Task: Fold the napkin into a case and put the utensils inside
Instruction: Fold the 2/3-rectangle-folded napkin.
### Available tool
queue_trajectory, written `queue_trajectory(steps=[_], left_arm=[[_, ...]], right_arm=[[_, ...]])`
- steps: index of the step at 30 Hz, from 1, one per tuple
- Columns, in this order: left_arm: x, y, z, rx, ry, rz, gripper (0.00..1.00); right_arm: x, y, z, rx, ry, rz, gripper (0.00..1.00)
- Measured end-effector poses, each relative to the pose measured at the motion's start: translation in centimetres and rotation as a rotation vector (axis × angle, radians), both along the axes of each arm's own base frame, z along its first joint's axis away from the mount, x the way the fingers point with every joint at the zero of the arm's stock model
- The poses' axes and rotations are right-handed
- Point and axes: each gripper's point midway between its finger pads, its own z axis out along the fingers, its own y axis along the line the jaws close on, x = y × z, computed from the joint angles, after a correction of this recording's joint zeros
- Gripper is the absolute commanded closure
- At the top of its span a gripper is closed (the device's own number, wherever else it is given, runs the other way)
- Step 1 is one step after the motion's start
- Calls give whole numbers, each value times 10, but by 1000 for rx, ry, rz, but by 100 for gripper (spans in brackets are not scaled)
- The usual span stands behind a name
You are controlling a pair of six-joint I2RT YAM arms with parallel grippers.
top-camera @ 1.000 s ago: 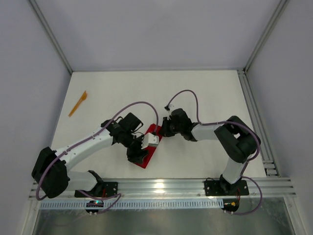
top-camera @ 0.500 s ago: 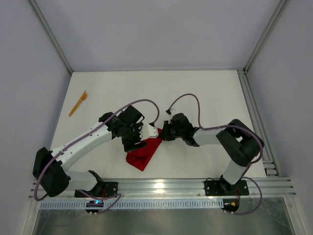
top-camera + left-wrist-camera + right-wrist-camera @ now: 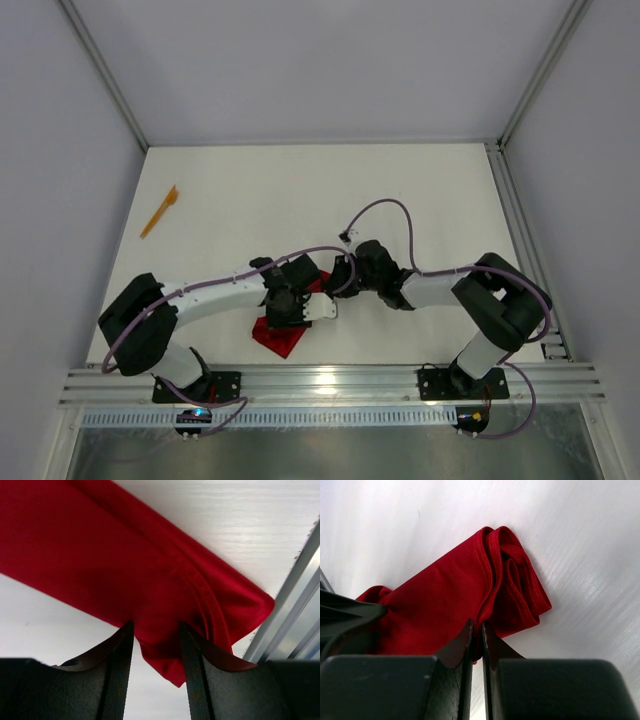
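Observation:
The red napkin (image 3: 276, 338) lies crumpled and loosely folded near the front edge of the table, between the two arms. My right gripper (image 3: 331, 279) is shut on a fold at its far end, and the cloth (image 3: 445, 597) bunches into rolled layers just past the fingertips (image 3: 476, 626). My left gripper (image 3: 288, 318) is over the near part of the napkin. Its jaws (image 3: 156, 628) stand apart, with a corner of the cloth (image 3: 125, 565) between them. One orange utensil (image 3: 160, 210) lies far off at the table's left. No other utensil is in view.
The metal rail (image 3: 330, 380) runs along the table's front edge, close to the napkin's near corner; it also shows in the left wrist view (image 3: 295, 605). Grey walls enclose the table on three sides.
My left arm has come down lower over the napkin. The napkin went from a narrow strip to a looser, wider shape. My right gripper has stayed shut on its far end.

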Motion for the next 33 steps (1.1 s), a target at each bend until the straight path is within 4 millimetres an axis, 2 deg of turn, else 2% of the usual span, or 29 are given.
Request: queue_trajectory(steps=[2, 10, 13, 18, 20, 21, 25, 29, 33], left_arm=[[-9, -3, -4, 0, 12, -5, 53], [-12, -18, -3, -11, -61, -20, 44], [-12, -29, 6, -30, -77, -20, 42], [-10, -58, 26, -119, -89, -5, 43], [-16, -55, 19, -116, -71, 2, 45], [-21, -47, 10, -93, -52, 8, 45], [-30, -33, 2, -44, -23, 27, 43], [-30, -47, 13, -74, -37, 20, 42], [-51, -66, 16, -86, -71, -112, 44]], right_arm=[[-1, 1, 1, 7, 1, 9, 97], [-2, 6, 7, 29, -1, 31, 97], [1, 9, 12, 38, -10, 34, 97], [10, 9, 19, 59, -19, 31, 97], [12, 8, 20, 63, -17, 30, 97], [13, 8, 20, 63, -16, 29, 97], [17, 10, 19, 64, -17, 39, 97], [20, 11, 12, 56, -7, 46, 97], [21, 9, 7, 48, 5, 44, 97]])
